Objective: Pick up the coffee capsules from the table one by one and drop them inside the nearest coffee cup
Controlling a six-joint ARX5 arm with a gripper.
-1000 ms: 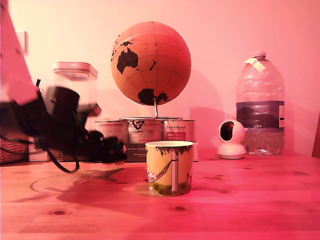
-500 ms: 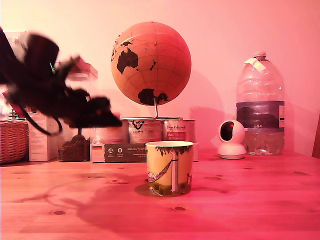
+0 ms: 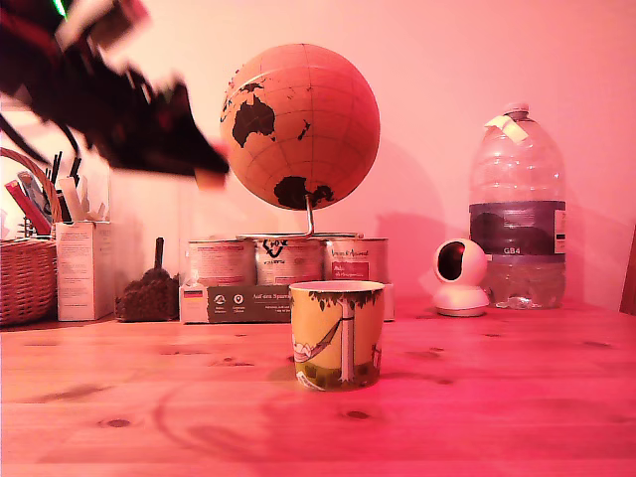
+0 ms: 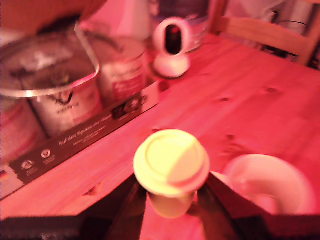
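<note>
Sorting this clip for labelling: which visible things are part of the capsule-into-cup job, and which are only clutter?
Job:
- coffee capsule, held in the claw
- coffee cup, yellow mug with tree drawing
- table

Clutter:
- globe
- silver tins
- white camera
- water bottle
- wicker basket

Dark, motion-blurred arm high at the exterior view's left, slanting down toward the right, gripper (image 3: 204,169) at its lower tip, raised well above the table, jaws closed on a coffee capsule (image 4: 171,170), rim facing the wrist camera
</note>
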